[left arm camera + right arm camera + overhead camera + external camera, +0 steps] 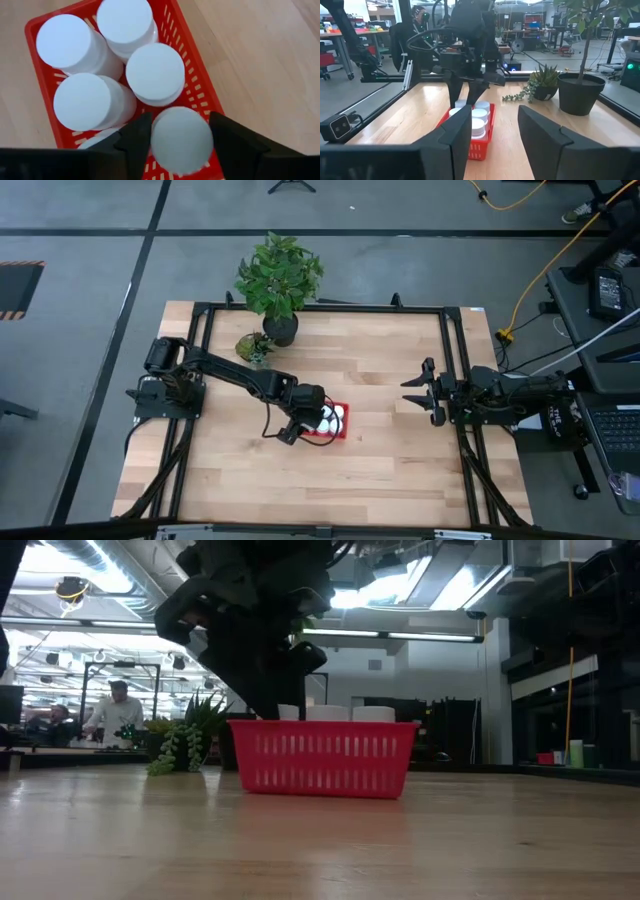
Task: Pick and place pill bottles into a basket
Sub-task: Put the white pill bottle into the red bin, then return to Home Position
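Hovering over the red basket (197, 90) at lower centre of the high view, the left gripper (181, 132) is bracketing the last pill bottle (182, 139) with fingers about half open (grip looks marginal). Five bottles are already crowding the basket, so this one is risking tipping or jamming. The right gripper (418, 393), at right, is waiting partly open.
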{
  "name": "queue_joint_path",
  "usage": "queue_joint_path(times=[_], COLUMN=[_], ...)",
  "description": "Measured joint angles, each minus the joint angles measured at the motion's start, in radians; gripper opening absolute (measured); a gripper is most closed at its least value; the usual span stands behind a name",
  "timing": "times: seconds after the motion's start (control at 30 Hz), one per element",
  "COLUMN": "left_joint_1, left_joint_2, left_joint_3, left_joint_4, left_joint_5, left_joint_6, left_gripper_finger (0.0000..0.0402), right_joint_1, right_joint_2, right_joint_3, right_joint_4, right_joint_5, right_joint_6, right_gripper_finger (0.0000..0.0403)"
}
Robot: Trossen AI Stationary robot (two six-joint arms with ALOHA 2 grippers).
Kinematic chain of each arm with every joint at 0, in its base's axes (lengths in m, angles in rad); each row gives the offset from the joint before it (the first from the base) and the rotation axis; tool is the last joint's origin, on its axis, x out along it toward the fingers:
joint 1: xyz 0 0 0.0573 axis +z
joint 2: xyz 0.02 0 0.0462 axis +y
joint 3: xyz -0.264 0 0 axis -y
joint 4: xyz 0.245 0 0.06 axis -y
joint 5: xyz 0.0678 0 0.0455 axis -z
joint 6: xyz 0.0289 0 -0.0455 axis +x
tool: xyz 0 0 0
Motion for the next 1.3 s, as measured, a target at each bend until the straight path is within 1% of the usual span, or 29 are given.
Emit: queue_joint_path(times=[0.13, 0.23, 0.33, 0.4, 0.6, 0.73, 0.83, 0.9, 0.97, 1.07, 1.13, 1.23, 1.3], left_joint_1=[0.0, 0.0, 0.0, 0.0, -0.005, 0.006, 0.031, 0.052, 0.081, 0.146, 0.207, 0.306, 0.345], left_joint_2=[0.0, -0.004, -0.012, -0.025, -0.08, -0.162, -0.243, -0.318, -0.408, -0.552, -0.662, -0.862, -1.004], left_joint_3=[0.0, 0.0, 0.011, 0.031, 0.136, 0.199, 0.225, 0.233, 0.229, 0.182, 0.106, -0.078, -0.246], left_joint_4=[0.002, 0.0, -0.016, -0.065, -0.168, -0.164, -0.138, -0.143, -0.184, -0.261, -0.254, -0.204, -0.088], left_joint_5=[-0.001, -0.001, -0.001, -0.001, -0.001, -0.001, -0.041, -0.088, -0.13, -0.181, -0.203, -0.202, -0.182], left_joint_6=[-0.026, -0.048, -0.065, -0.067, -0.098, -0.161, -0.219, -0.211, -0.143, -0.022, -0.039, -0.131, -0.185], left_gripper_finger=[0.0231, 0.0251, 0.0262, 0.0264, 0.0266, 0.0266, 0.0266, 0.0267, 0.0267, 0.0267, 0.0267, 0.0267, 0.0267], right_joint_1=[0.0, 0.0, 0.0, 0.0, 0.0, 0.0, 0.0, 0.0, 0.0, 0.0, 0.0, 0.0, 0.0], right_joint_2=[0.0, 0.0, 0.0, 0.0, 0.0, 0.0, 0.0, 0.0, 0.0, 0.0, 0.0, 0.0, 0.0], right_joint_3=[0.0, 0.0, 0.0, 0.0, 0.0, 0.0, 0.0, 0.0, 0.0, 0.0, 0.0, 0.0, 0.0], right_joint_4=[0.0, 0.0, 0.0, 0.0, 0.0, 0.0, 0.0, -0.001, 0.0, 0.0, 0.0, 0.0, 0.0], right_joint_5=[0.0, 0.0, 0.0, 0.0, 0.0, 0.0, 0.0, 0.0, 0.0, 0.0, 0.0, 0.0, 0.0], right_joint_6=[0.0, 0.0, 0.0, 0.0, 0.0, 0.0, 0.0, 0.0, 0.0, 0.0, 0.0, 0.0, 0.0], right_gripper_finger=[0.0163, 0.0163, 0.0163, 0.0163, 0.0163, 0.0163, 0.0163, 0.0163, 0.0163, 0.0163, 0.0163, 0.0163, 0.0163])
